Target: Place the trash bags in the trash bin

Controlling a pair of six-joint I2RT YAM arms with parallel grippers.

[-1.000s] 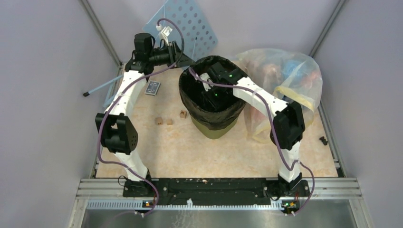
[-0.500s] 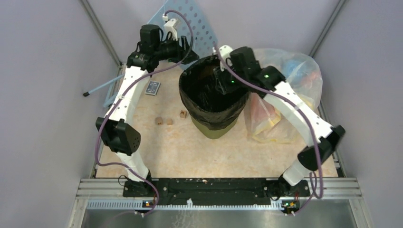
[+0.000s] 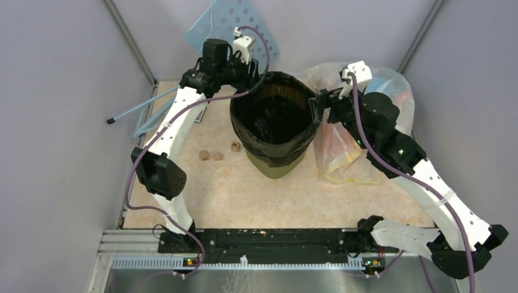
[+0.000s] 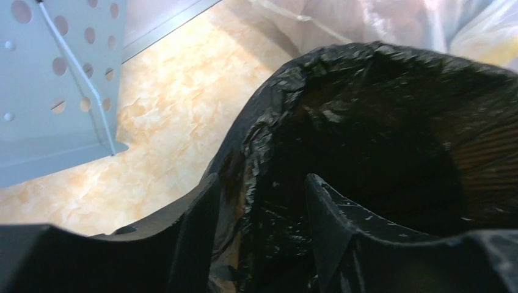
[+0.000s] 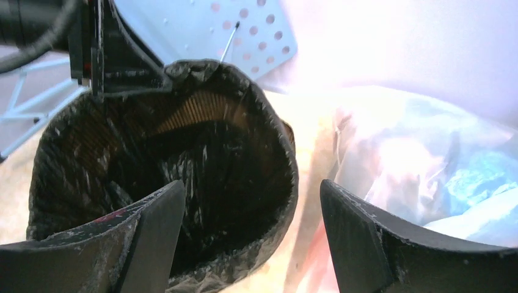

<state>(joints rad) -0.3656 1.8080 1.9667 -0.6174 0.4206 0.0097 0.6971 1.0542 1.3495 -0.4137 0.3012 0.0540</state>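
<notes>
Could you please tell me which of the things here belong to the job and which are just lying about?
Job:
black trash bag, lining the bin
olive-green trash bin

Lying about:
clear bag of rubbish, beside the bin
pale blue perforated board
small wooden blocks

One green bin is standing on the desk, and one black bag is lining it. One clear bag of rubbish is sitting beside the bin. One pale blue board with holes is leaning at the back. Three small wooden blocks are lying on the desk, and two pale blue rods are lying at the left. Two pincers are showing: the left pincer and the right pincer.
</notes>
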